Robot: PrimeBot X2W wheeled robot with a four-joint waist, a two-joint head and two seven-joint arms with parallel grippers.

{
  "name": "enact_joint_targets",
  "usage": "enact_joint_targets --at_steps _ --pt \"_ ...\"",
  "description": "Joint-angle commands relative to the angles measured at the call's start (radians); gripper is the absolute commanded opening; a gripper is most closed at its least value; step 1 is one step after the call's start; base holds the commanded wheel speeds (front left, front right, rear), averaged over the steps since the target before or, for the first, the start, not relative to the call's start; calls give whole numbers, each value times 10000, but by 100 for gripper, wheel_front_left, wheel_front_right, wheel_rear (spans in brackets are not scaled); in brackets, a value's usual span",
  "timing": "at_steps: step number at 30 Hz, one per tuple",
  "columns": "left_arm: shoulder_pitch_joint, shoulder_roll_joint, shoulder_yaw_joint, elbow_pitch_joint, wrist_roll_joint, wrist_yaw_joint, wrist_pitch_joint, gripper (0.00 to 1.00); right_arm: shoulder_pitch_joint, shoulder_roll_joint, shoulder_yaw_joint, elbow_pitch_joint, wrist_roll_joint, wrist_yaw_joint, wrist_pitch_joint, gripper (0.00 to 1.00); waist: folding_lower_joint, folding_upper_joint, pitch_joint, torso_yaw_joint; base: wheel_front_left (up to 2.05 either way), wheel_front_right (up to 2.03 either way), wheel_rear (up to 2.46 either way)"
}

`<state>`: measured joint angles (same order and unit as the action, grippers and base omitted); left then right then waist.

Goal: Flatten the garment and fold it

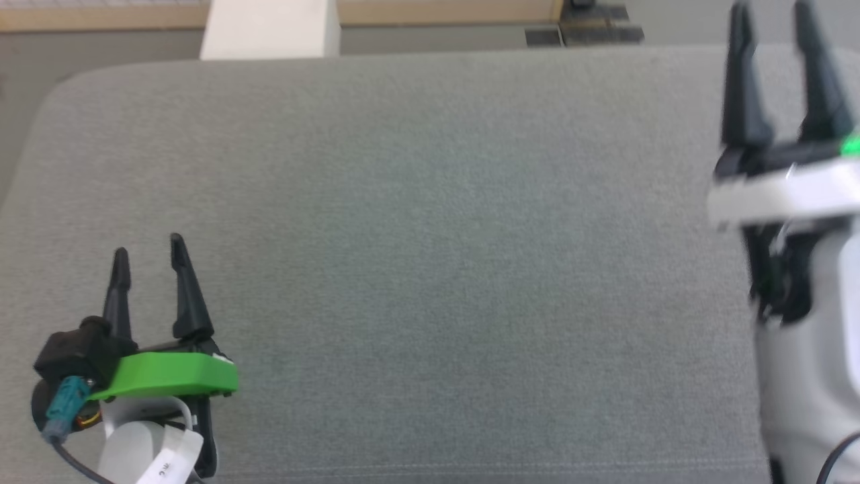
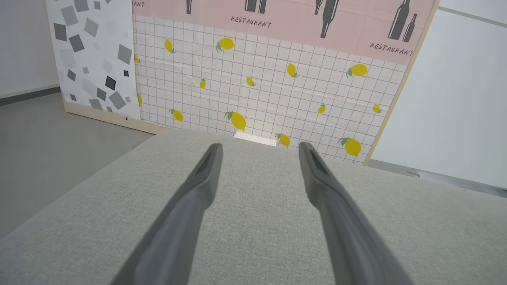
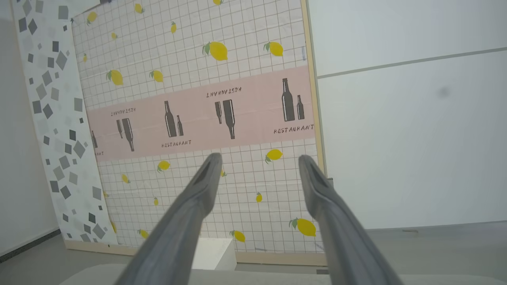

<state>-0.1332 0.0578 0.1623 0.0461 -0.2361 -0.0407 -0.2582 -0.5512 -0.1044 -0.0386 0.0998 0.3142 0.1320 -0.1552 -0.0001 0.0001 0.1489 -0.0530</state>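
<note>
The garment is out of view. Well above the grey padded table [image 1: 430, 255], near its front left corner, my left gripper [image 1: 149, 245] stands open with nothing between its fingers; in the left wrist view the left gripper [image 2: 259, 148] has its two fingers spread over bare grey cloth. My right gripper [image 1: 772, 10] is raised at the right side, open and empty, its fingers pointing toward the far edge. In the right wrist view the right gripper [image 3: 259, 160] points at the patterned wall panel, jaws apart.
A white block [image 1: 269, 28] stands past the table's far edge. A lemon-and-bottle patterned panel [image 2: 257, 79] and a white wall [image 3: 408, 118] lie behind. Grey floor [image 2: 51, 146] runs along the table's left side.
</note>
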Motion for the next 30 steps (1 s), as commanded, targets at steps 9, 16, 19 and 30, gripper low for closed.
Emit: enact_joint_targets --at_steps 9,16,19,30 --pt "357 -9 -309 559 227 149 -9 100 2880 531 -274 292 -112 -13 -921 100 1 -1 -1117 595 0 0 0" --pt "627 118 -799 906 868 321 8 100 4041 539 -315 592 -125 -13 -1040 100 1 -1 -1308 512 0 0 0" --pt "731 101 -962 1000 927 336 1 100 4343 540 -273 736 -508 -13 -1048 100 1 -1 -1357 459 0 0 0" --pt "1065 29 -1262 1162 700 422 -14 100 4675 541 -350 1171 -918 -13 -811 100 1 -1 -1449 375 0 0 0"
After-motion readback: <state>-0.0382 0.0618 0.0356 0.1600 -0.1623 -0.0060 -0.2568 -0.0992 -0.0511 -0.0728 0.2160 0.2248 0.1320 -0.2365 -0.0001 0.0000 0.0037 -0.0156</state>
